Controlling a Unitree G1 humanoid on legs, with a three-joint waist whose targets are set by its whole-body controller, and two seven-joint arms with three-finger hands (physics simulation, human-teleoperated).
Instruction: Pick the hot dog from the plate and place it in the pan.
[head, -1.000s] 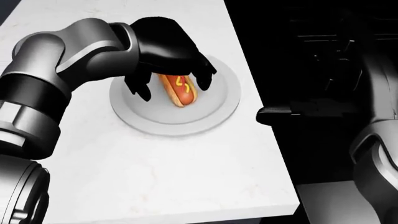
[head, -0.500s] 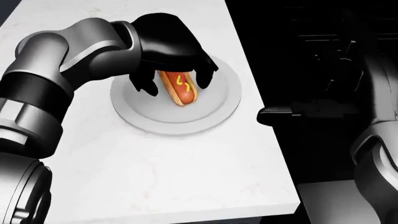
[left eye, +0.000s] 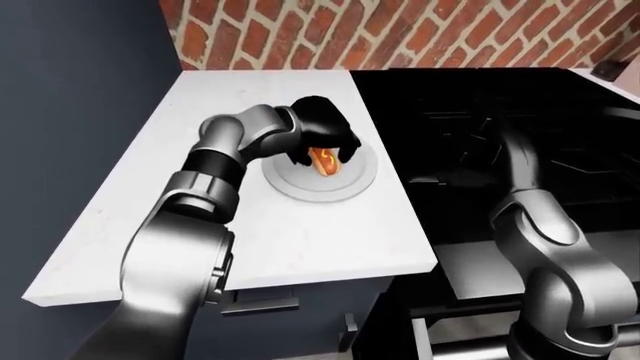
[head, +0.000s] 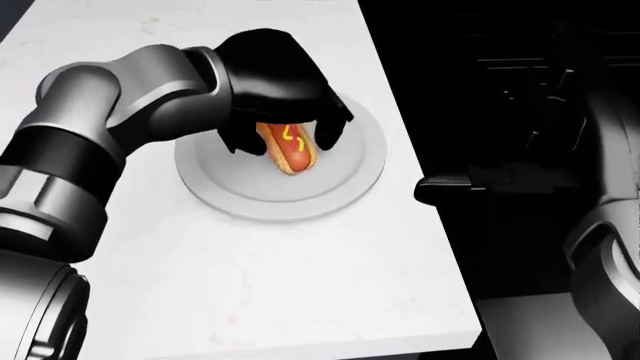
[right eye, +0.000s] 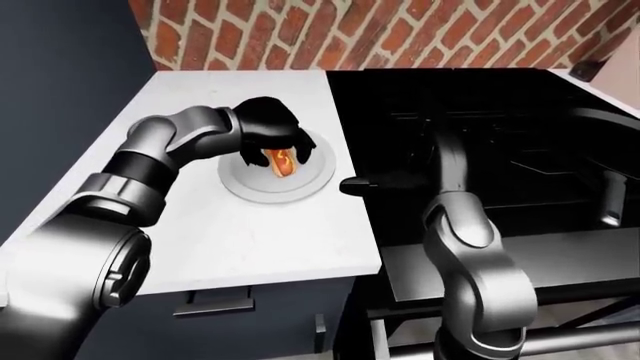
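Note:
The hot dog (head: 289, 149), with a yellow mustard squiggle, lies on the round grey plate (head: 340, 187) on the white counter. My left hand (head: 285, 136) hovers over the sausage's upper end. One black finger (head: 238, 139) stands at its left and another (head: 331, 129) at its right, open and close about it. The pan shows only at the black stove's right edge. My right arm (left eye: 521, 161) reaches up over the stove, and its black hand is lost against the dark surface.
The white counter (left eye: 300, 232) ends at the black stove (left eye: 480, 97) on its right and a brick wall (left eye: 400, 30) along the top. A dark blue wall (left eye: 70, 112) stands at the left. A dark oven front sits below the stove.
My left hand has settled a little lower and rightwards over the hot dog, its fingers drawing in closer to the bun's sides. The hot dog and plate stay put.

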